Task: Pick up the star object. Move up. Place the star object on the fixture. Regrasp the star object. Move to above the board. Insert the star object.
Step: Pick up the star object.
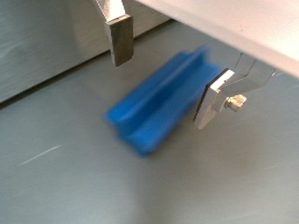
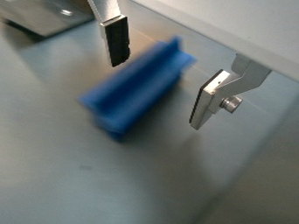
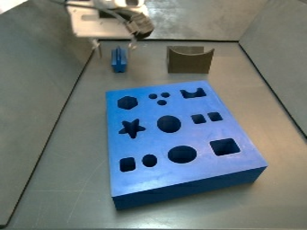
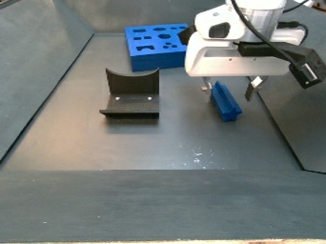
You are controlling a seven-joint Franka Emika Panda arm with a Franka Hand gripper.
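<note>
The star object [image 1: 162,103] is a bright-blue ridged bar lying flat on the grey floor. In both wrist views my gripper [image 1: 163,92] is open, with one finger on each side of the star object [image 2: 132,89] and a gap to each finger. In a side view the gripper [image 4: 231,87] hangs just over the star object [image 4: 226,101]. The dark fixture [image 4: 130,95] stands to its side, with nothing on it. The blue board [image 3: 153,144] with its dark cutouts lies nearer the camera than the star object [image 3: 118,58] and the fixture [image 3: 188,59].
Grey metal walls enclose the floor on several sides. The board [image 4: 152,61] sits against the far wall in a side view. The white gripper body [image 4: 235,48] hides the floor behind it.
</note>
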